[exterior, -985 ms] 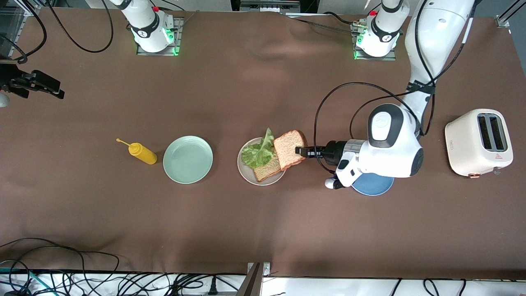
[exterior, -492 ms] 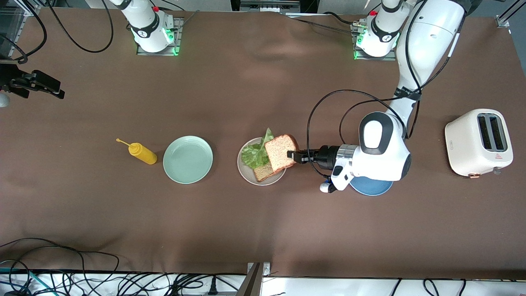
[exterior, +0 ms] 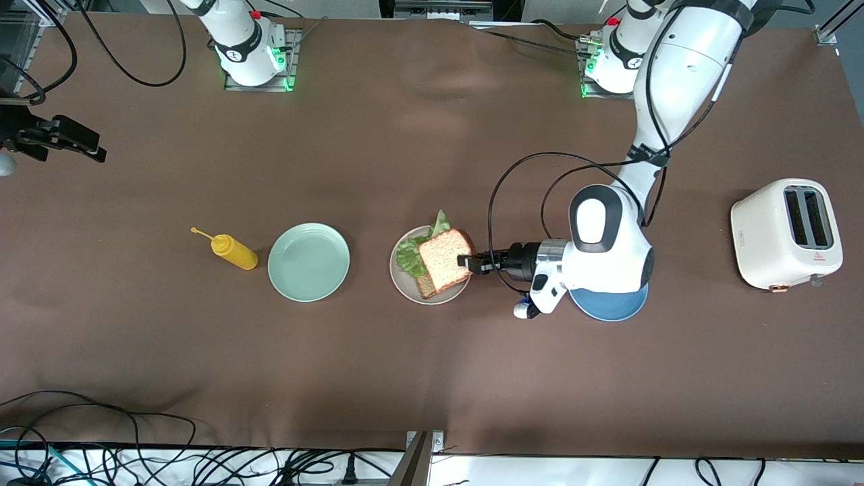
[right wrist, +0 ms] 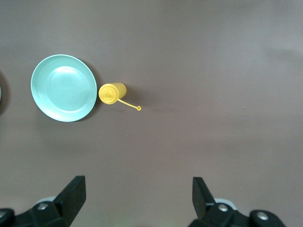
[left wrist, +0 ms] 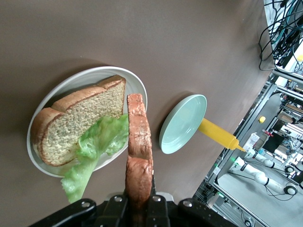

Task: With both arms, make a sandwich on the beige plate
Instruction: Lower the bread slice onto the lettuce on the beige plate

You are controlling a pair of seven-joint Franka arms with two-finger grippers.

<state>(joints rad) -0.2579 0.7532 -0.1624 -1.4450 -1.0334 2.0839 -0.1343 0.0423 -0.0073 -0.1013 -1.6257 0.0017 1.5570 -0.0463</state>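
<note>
Pinching top toast [exterior: 444, 260] over beige plate [exterior: 405, 287], left pincer [exterior: 466, 262]; right pincer [right wrist: 137, 198] spread, waiting.

A brown cloth covers the bench [exterior: 378, 378], lying smooth near its middle. Green lights glow at two metal base plates [exterior: 260, 82] along its upper edge. Black cables [exterior: 202, 466] tangle on the white floor below the bench's lower edge, beside a metal post [exterior: 418, 459]. Metal framing [left wrist: 265, 123] stands past the bench end.
</note>
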